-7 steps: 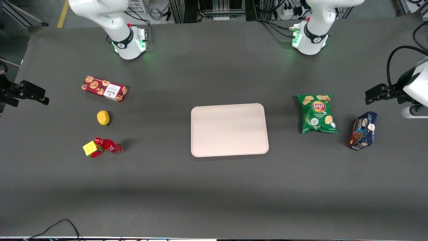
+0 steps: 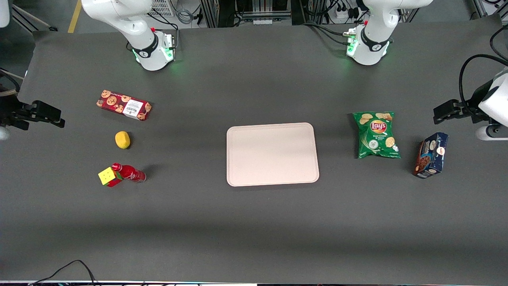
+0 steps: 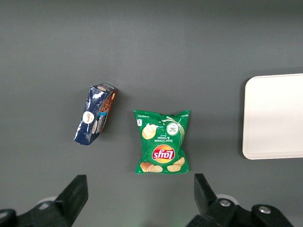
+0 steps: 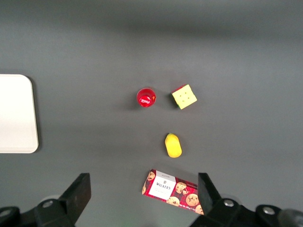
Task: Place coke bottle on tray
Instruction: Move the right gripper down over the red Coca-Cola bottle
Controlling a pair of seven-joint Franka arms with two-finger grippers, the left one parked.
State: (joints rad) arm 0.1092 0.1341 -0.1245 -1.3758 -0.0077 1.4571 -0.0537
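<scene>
While the gripper hangs spread high over the table, you find the bottle standing ahead beside the cube; light, rigid, slick — grab mid-body, then tray.

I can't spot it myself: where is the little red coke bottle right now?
The coke bottle stands on the table toward the working arm's end, right beside the puzzle cube; the gripper hovers apart from it.

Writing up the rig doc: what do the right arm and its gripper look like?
Right arm: glossy white rounded shell, black band with a white mark near the base, green lights and a small red dot there. Black cables run off the base. The gripper, at the working arm's table edge, is matte black and blocky, fingers open.
</scene>
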